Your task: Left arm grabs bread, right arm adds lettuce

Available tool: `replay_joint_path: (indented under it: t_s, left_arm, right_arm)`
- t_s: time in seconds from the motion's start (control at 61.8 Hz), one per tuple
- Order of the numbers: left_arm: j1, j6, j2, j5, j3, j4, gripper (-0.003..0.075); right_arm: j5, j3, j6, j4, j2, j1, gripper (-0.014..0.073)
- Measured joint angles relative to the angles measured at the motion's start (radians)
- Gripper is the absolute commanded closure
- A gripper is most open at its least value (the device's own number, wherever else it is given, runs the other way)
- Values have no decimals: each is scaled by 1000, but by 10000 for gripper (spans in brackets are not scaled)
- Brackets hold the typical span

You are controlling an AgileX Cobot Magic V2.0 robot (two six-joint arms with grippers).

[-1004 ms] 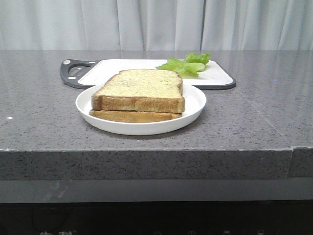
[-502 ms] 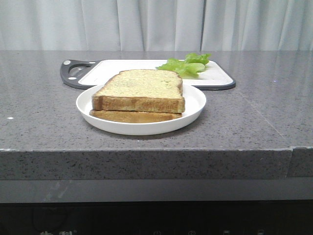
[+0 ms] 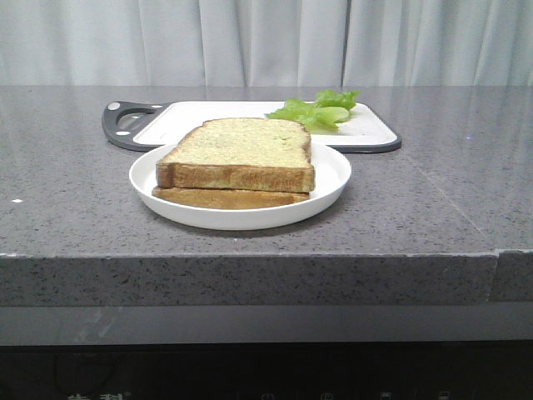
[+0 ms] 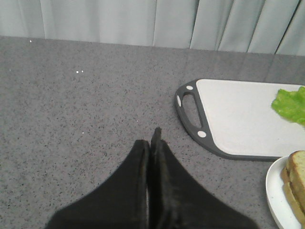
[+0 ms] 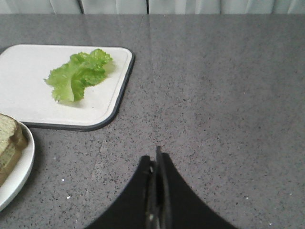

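Note:
The thick bread slice [image 3: 241,152] lies on top of a thinner slice [image 3: 225,197] on a white plate [image 3: 331,179] in the middle of the counter. The lettuce [image 3: 316,110] lies on a white cutting board [image 3: 241,112] behind the plate. No arm shows in the front view. In the left wrist view my left gripper [image 4: 151,140] is shut and empty over bare counter, left of the board [image 4: 238,117] and the bread [image 4: 296,183]. In the right wrist view my right gripper [image 5: 155,160] is shut and empty over bare counter, right of the lettuce [image 5: 78,74] and the plate [image 5: 19,174].
The cutting board has a dark grey rim and a handle [image 3: 125,119] at its left end. The grey speckled counter [image 3: 433,208] ends in a front edge near the camera. A pale curtain [image 3: 266,42] hangs behind the counter.

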Motion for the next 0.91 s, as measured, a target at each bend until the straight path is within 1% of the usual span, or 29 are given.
replay_joint_path:
  t_s: [0.194,0.421,0.469,0.486,0.534,0.567,0.599,0.615,0.631,0.648,0.664,0.68,0.712,0.745,0.793,0.907]
  left_arm:
    - [0,0,81,0,0,0,741]
    - [0,0,112,2,0,9,740]
    - [0,0,115,2,0,9,732]
    - [0,0,117,2,0,9,723]
    - [0,0,121,2,0,18,678]
    - [0,0,123,2,0,25,602]
    - [0,0,125,2,0,36,540]
    - [0,0,125,2,0,39,488]
    - [0,0,127,2,0,46,453]
    - [0,0,127,2,0,50,401]
    - [0,0,127,2,0,56,367]
    - [0,0,127,2,0,59,322]
    - [0,0,127,2,0,67,269]
    - [0,0,127,2,0,74,223]
    - [0,0,127,2,0,79,194]
    - [0,0,127,2,0,84,198]
  right_arm:
    - [9,0,0,0,73,0,661]
    - [13,0,0,0,109,0,658]
    - [13,0,0,0,111,0,643]
    - [13,0,0,0,111,0,623]
    - [13,0,0,0,111,0,559]
    - [13,0,0,0,111,0,467]
    - [13,0,0,0,111,0,397]
    - [13,0,0,0,111,0,361]
    - [13,0,0,0,111,0,326]
    - [13,0,0,0,111,0,275]
    - [13,0,0,0,111,0,231]
    - [13,0,0,0,111,0,205]
    - [13,0,0,0,111,0,153]
    - [13,0,0,0,111,0,125]
    - [13,0,0,0,111,0,102]
    - [13,0,0,0,111,0,105]
